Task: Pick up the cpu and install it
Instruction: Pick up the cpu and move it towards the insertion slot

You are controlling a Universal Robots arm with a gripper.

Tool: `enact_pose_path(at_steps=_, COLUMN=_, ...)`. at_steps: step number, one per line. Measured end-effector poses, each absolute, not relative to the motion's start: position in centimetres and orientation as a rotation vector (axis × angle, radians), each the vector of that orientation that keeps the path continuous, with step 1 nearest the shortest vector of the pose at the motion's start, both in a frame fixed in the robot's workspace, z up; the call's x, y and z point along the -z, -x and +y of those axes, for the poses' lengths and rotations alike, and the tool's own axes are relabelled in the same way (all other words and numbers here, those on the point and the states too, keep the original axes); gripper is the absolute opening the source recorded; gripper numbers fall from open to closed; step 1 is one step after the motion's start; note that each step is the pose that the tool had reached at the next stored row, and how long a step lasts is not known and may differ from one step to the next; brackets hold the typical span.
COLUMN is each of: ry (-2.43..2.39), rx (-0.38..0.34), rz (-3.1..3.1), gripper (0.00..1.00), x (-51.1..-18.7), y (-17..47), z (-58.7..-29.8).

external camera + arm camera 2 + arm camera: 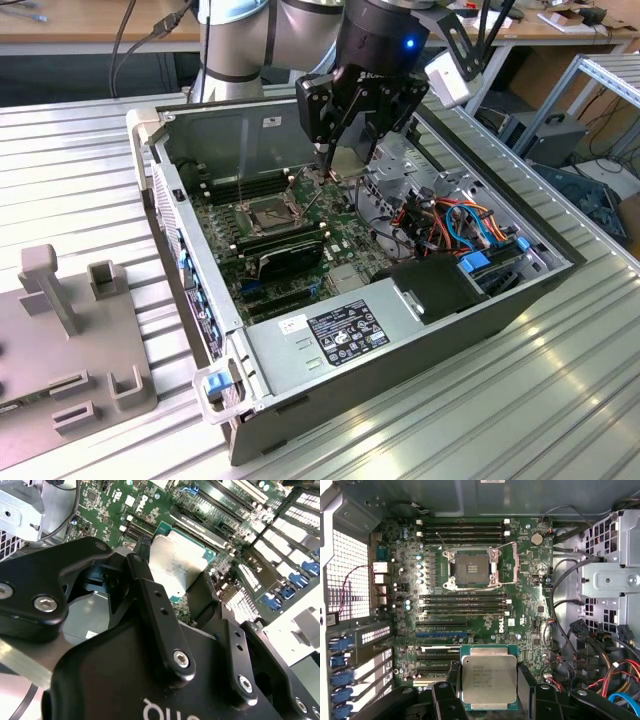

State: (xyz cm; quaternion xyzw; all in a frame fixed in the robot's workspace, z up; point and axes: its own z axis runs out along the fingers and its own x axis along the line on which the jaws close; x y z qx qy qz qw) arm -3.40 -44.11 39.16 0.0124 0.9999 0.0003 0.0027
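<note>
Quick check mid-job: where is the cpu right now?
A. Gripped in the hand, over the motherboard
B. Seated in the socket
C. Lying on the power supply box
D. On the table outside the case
A: in the first wrist view the cpu sits clamped in the hand, while the socket stands open with a bare dark centre.
</note>
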Motion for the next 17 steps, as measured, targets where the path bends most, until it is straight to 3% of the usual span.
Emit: enact_pose_path(at_steps=17, ry=-0.041, rx=-0.001, rz=3.136, gripper=0.54, x=-36.0, y=3.4, z=-38.2)
